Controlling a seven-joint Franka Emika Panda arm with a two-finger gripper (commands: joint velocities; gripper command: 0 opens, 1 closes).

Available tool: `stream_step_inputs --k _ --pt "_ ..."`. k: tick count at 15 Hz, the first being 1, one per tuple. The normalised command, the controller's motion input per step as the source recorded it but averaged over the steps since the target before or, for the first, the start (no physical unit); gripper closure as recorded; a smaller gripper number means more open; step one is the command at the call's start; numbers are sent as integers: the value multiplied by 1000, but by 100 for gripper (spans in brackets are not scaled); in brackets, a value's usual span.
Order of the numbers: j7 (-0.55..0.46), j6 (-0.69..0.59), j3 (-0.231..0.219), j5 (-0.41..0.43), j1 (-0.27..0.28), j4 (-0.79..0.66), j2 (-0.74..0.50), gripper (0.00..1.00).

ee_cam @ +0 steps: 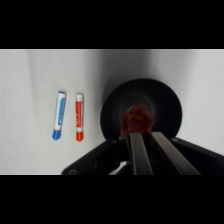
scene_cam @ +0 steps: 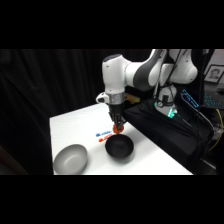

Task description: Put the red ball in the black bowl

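Ball (ee_cam: 136, 120) gripped between the fingers, held in the air, not yet in the bowl (ee_cam: 165, 102). From the wrist camera it hangs over the bowl's dark inside, near its centre. Gripper (scene_cam: 118, 128) clenched on it. Pick-up looks done; what remains, as I judge it, is a short descent and the release.

Side view places the ball just above the bowl's far rim, clear of it — the height only shows here. A grey bowl (scene_cam: 71, 158) sits beside the black one, toward the table's near corner; wrist camera misses it. Both views show two markers, blue (ee_cam: 59, 115) and red (ee_cam: 79, 116), lying parallel beside the bowl.
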Motion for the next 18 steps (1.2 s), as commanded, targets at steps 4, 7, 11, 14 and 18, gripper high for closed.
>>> stream_step_inputs --k 4,7,11,14,18 --pt "-83 268 39 28 11 84 239 95" --pt "-121 219 49 56 -10 118 229 95" --pt "-146 144 74 87 -26 129 171 89" --pt "-195 85 102 138 -54 118 99 61" --pt "-174 8 87 112 -53 102 39 28"
